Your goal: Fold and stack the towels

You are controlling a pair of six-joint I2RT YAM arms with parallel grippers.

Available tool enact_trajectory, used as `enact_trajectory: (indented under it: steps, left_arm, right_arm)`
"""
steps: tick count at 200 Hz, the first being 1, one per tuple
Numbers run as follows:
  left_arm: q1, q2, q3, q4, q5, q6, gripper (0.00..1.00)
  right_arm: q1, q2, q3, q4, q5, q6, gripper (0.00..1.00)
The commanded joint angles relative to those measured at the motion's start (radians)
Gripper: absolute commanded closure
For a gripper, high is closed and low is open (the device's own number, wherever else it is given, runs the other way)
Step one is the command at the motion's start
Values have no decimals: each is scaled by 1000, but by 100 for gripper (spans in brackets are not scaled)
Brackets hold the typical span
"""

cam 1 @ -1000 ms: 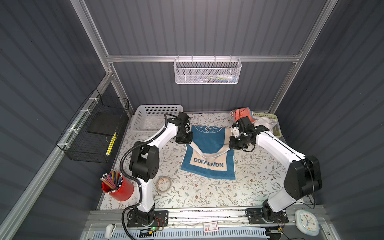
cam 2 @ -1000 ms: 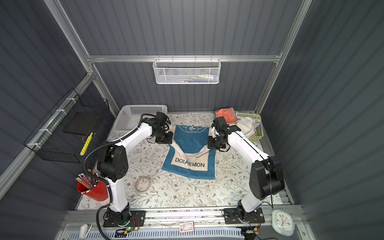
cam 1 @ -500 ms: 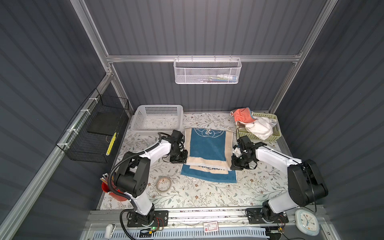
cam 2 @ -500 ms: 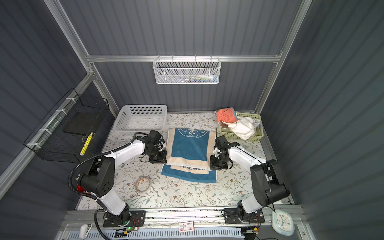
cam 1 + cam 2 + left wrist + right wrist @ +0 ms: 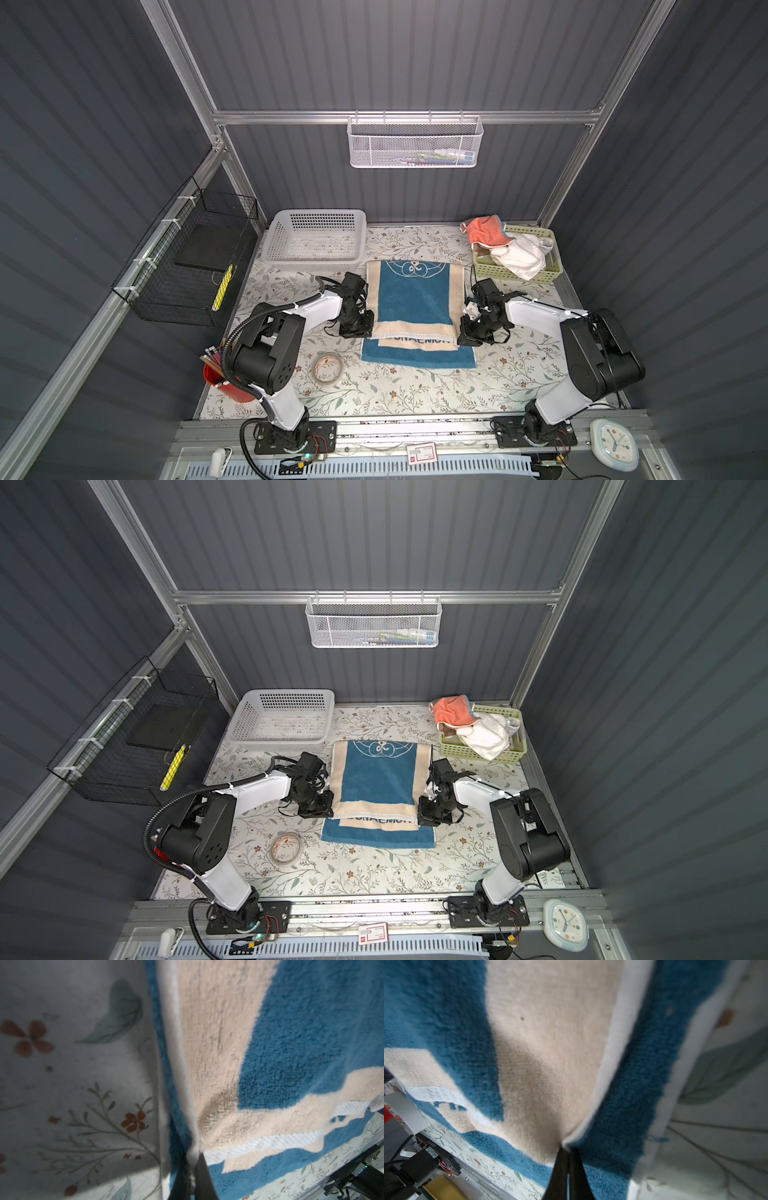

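Note:
The blue towel [image 5: 415, 299] with a cream border lies doubled over in the middle of the table in both top views, its upper layer [image 5: 376, 779] stopping short of the near blue edge. My left gripper [image 5: 192, 1164] is shut on the upper layer's left near corner. My right gripper [image 5: 568, 1151] is shut on its right near corner. Both sit low at the table, left gripper [image 5: 370, 331] and right gripper [image 5: 461, 334]. A coral-orange towel [image 5: 484, 230] and a white towel [image 5: 519, 257] lie crumpled in the green basket [image 5: 555, 266].
A white plastic basket [image 5: 316, 239] stands at the back left. A tape roll [image 5: 327, 368] and a red pencil cup [image 5: 220, 374] sit front left. A black wire basket [image 5: 195, 257] hangs on the left wall, a white mesh basket [image 5: 415, 143] on the back rail.
Both grippers carried the towel's far edge from the raised back position toward the front and down. The upper layer now lies flat over the lower one, covering part of the lettering.

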Motion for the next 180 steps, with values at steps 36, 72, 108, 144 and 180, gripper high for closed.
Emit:
enact_trajectory:
  steps: [36,72,108,144,180]
  left_arm:
    - [12,33,342,-225,-89,70,100]
    - [45,51,646,-370,-88,130,100]
    - [45,-26,633,-406,-52,131,100]
    - [43,-147,273,-279,58,24,100]
    - [2,-180,-34,-66,167,-95,100]
  right_arm:
    - [-44,-27,348,-241,114,-113,100]
    - [-83,-29,650,-430,144,-180,100]
    - [-84,-132,650,-509,139,-172,100]
    - [-81,-268,321,-398,46,-75,100]
    - [-68,-266,48,-229,-9,-11,100]
